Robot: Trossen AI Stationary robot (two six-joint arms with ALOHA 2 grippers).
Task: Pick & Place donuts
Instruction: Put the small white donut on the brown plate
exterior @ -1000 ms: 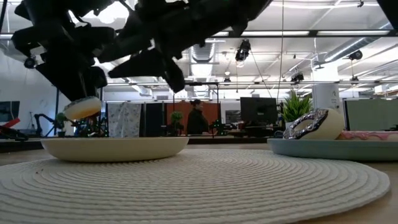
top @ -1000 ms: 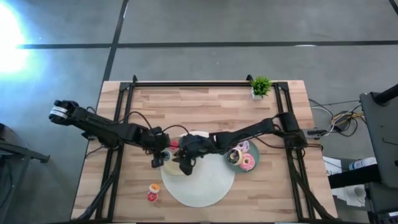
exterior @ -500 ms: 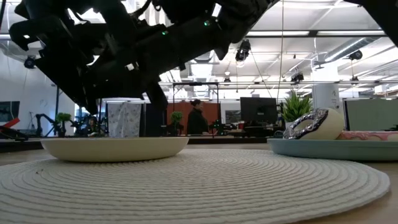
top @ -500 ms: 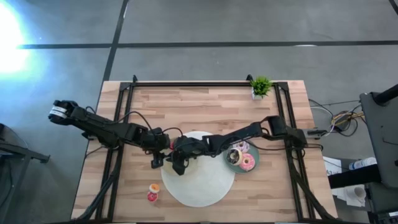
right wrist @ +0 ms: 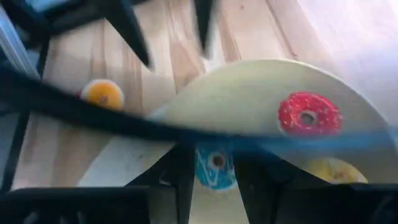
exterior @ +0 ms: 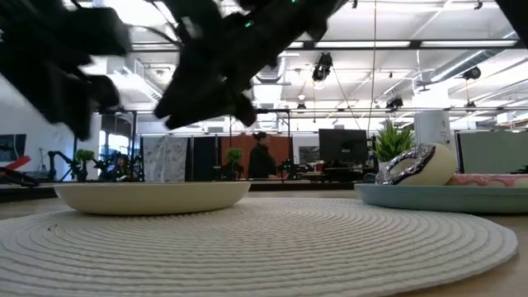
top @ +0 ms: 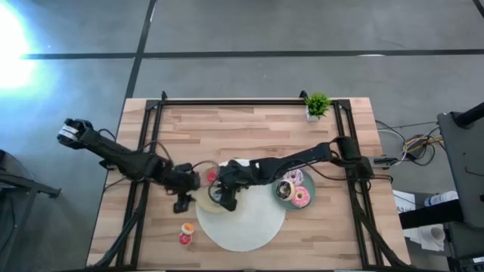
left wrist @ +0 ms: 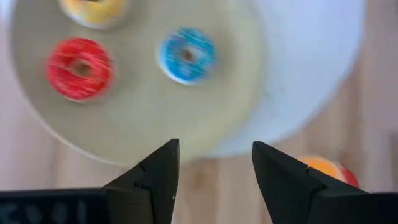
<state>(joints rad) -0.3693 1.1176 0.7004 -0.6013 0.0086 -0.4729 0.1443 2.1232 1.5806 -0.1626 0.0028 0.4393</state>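
Left pincer (left wrist: pixel 214 171): released, its two dark fingers spread with nothing between them; in the high view it hangs at the left edge of the beige plate, over the bare wood.
Right pincer (right wrist: pixel 211 177): over the beige plate, fingers parted on either side of the blue donut seen beneath; whether they touch it I cannot tell.
Beige plate (left wrist: pixel 143 118): sits on the left part of the white mat, partly overhanging the mat's edge toward the table.
Red donut (left wrist: pixel 79 68): lies flat on the beige plate, apart from the other two.
Blue donut (left wrist: pixel 186 55): lies flat on the beige plate, near the plate's middle, beside the red one.
Yellow donut (left wrist: pixel 93 9): on the same plate, only partly in the left wrist view.
Orange donut (top: pixel 187 227): on the bare table, just off the mat's left edge, with a small red piece (top: pixel 184 239) touching or just beside it.
Teal plate (top: pixel 281 198): at the mat's right edge, carrying the larger donuts.
Pink donut (top: pixel 301 198): on the teal plate's right side.
Chocolate donut (top: pixel 284 189): on the teal plate, beside the pink one.
Lilac-white donut (exterior: pixel 417 165): on the teal plate in the high view.
White mat (exterior: pixel 272 239): round, woven, in the table's front middle.
Potted plant (top: pixel 316 105): at the table's far edge, right of centre.
Person (exterior: pixel 261 157): stands in the room behind.
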